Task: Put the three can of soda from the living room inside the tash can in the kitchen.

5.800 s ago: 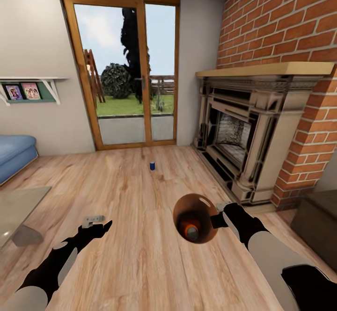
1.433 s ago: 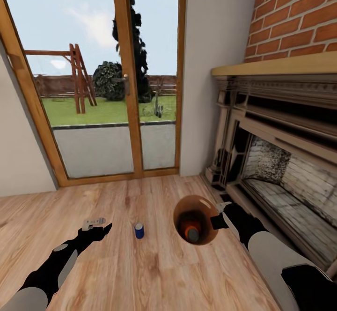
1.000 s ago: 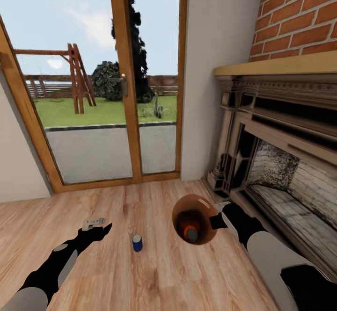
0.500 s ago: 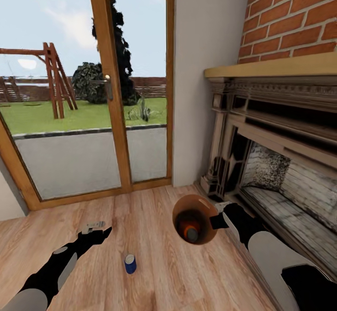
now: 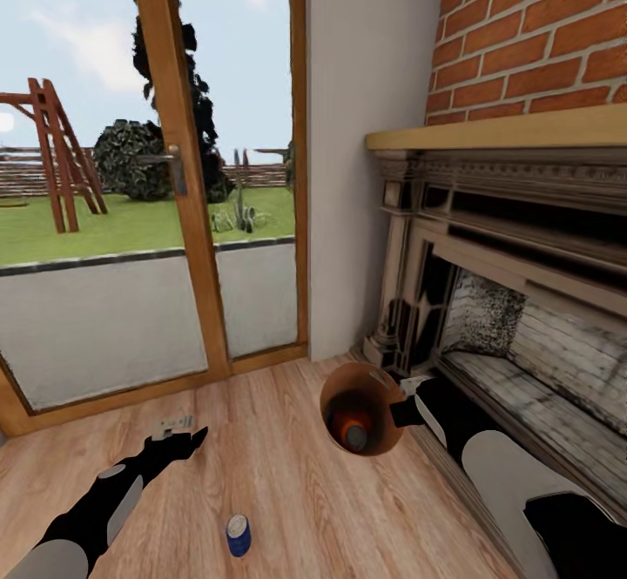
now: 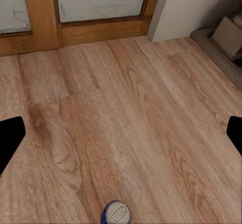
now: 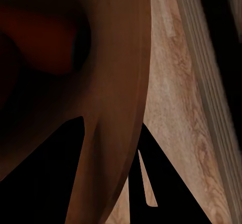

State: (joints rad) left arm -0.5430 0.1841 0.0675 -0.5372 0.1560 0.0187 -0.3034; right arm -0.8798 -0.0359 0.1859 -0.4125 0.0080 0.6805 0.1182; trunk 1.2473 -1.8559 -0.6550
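Down on the plank floor [image 5: 287,440] stands a dark blue soda can [image 5: 238,535] with a pale top, upright and touching nothing. In the left wrist view we see the same can [image 6: 117,214] from above, standing at the bottom edge of the view and between the lines of the left gripper's two black fingertips [image 6: 10,138], which sit far apart at the two sides, so those fingers are spread open with bare floor between them. From the head view the left gripper [image 5: 178,429] hangs above the floor with the blue can well short of its tips, on the robot's side of them.

We see the tash can [image 5: 359,408] held at its rim by our right gripper [image 5: 405,407]; its copper-brown mouth faces the head camera and an orange soda can [image 5: 353,434] lies deep inside it. The right wrist view shows the bin wall [image 7: 116,108] pinched between the dark fingers [image 7: 156,183], one inside the mouth and one outside, closed on the rim.

Beyond the left fingertips runs the wood-framed glass door [image 5: 183,213]. Just beyond the bin is the dark ornate fireplace [image 5: 488,283], under a pale wooden mantel [image 5: 496,131] and red brick chimney [image 5: 540,30]
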